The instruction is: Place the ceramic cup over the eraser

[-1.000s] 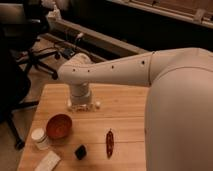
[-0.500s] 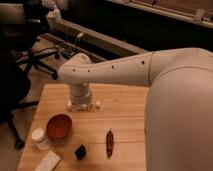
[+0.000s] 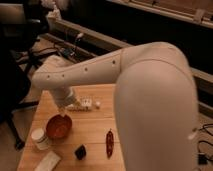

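The ceramic cup is small and white and stands upright near the table's left edge, just left of the red bowl. The eraser is a small black block near the front edge, right of the cup and apart from it. My gripper hangs well above the back left part of the table, behind the red bowl and well away from both cup and eraser. It holds nothing that I can see. My large white arm covers the right part of the view.
A red-orange bowl sits between gripper and cup. A red chili pepper lies right of the eraser. A flat pale slab lies at the front left corner of the wooden table. Office chairs and cables are beyond the far left edge.
My arm has swung to the left, bringing the wrist close behind the red bowl. The cup, eraser, bowl and chili have not moved.
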Controlling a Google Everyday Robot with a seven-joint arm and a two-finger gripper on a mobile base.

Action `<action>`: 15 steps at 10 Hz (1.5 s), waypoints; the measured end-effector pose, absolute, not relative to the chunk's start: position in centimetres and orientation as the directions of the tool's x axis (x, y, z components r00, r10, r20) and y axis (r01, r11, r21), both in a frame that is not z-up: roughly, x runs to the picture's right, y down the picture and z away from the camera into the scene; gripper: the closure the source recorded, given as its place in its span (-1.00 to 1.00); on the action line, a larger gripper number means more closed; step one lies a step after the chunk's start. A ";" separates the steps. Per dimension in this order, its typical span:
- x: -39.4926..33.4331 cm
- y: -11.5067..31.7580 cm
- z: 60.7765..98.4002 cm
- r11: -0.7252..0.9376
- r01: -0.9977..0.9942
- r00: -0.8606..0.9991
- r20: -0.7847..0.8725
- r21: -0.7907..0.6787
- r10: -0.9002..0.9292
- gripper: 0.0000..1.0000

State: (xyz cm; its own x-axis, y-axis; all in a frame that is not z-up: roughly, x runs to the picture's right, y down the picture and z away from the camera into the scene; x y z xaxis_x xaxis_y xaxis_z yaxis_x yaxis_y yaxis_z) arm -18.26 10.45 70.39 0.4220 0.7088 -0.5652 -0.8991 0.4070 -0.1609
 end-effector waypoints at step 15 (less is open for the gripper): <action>-32.5 21.7 70.7 0.615 -0.568 0.822 -0.403 -0.547 0.401 -0.30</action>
